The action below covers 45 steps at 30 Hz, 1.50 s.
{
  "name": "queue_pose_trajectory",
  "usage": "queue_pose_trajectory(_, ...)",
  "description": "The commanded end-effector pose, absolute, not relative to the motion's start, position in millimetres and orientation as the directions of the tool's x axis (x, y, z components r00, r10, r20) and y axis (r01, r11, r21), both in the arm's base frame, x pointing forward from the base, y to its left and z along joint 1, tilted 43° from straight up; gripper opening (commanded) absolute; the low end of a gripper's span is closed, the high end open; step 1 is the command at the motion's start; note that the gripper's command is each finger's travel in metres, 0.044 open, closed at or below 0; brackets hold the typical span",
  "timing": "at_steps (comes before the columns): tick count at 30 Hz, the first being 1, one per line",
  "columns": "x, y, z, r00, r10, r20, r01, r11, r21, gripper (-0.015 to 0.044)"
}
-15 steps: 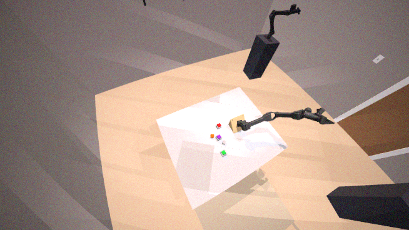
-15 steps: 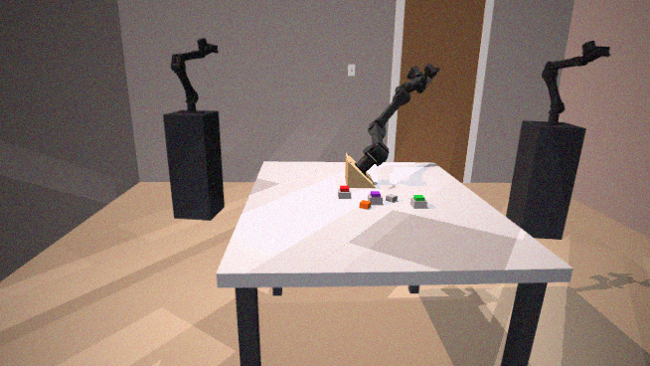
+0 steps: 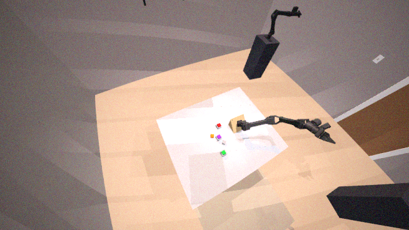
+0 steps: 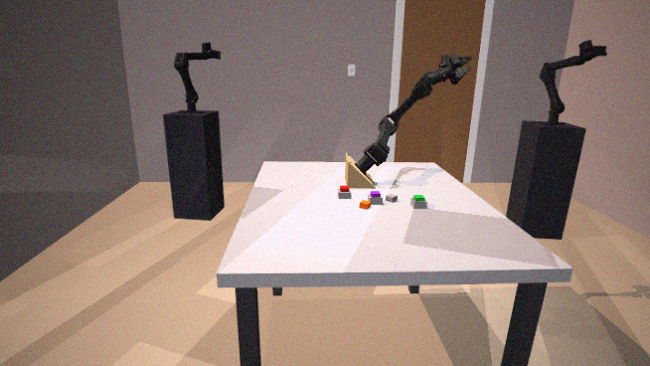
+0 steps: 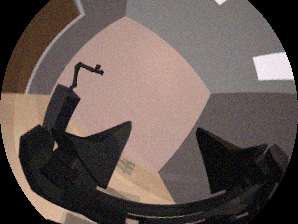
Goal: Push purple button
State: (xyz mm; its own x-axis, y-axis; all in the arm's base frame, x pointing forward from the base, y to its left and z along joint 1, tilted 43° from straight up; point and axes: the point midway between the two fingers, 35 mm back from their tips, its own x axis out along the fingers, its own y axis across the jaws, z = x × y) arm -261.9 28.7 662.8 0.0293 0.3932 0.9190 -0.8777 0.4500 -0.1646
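Note:
The purple button sits on a grey base on the white table, between the red button and the green button. Its cap stands up above the base. My gripper is open and empty. It is raised high, well away from the buttons, beyond the table's far right side in the exterior view. The wrist view shows only walls, floor and another arm, with no buttons.
An orange block lies close beside the purple button. A grey block lies on its other side, toward the green button. The arm rises from a wooden wedge behind the buttons. Other arms stand on dark pedestals away from the table.

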Motion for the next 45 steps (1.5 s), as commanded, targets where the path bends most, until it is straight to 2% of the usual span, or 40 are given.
queue_pose_trajectory(1,-188.9,44.0,675.6,0.202,0.42,0.885,-0.841,0.538,-0.063,0.04)
queue_pose_trajectory(8,-45.6,61.7,674.0,0.515,0.439,0.736,-0.72,0.687,0.094,0.04)
queue_pose_trajectory(15,91.3,65.1,634.7,0.762,0.43,0.484,-0.569,0.801,0.185,0.04)
queue_pose_trajectory(21,196.2,56.9,570.2,0.893,0.406,0.194,-0.442,0.87,0.216,0.04)
queue_pose_trajectory(26,267.1,43.5,496.6,0.92,0.384,-0.082,-0.359,0.907,0.221,0.04)
queue_pose_trajectory(31,316.8,26.0,407.5,0.853,0.373,-0.366,-0.306,0.924,0.228,0.04)
queue_pose_trajectory(35,337.1,11.3,328.4,0.722,0.384,-0.576,-0.287,0.923,0.256,0.04)
queue_pose_trajectory(41,327.8,-6.3,205.6,0.387,0.462,-0.798,-0.27,0.884,0.381,0.04)
queue_pose_trajectory(45,290.8,-9.9,131.1,0.081,0.58,-0.811,-0.222,0.803,0.552,0.04)
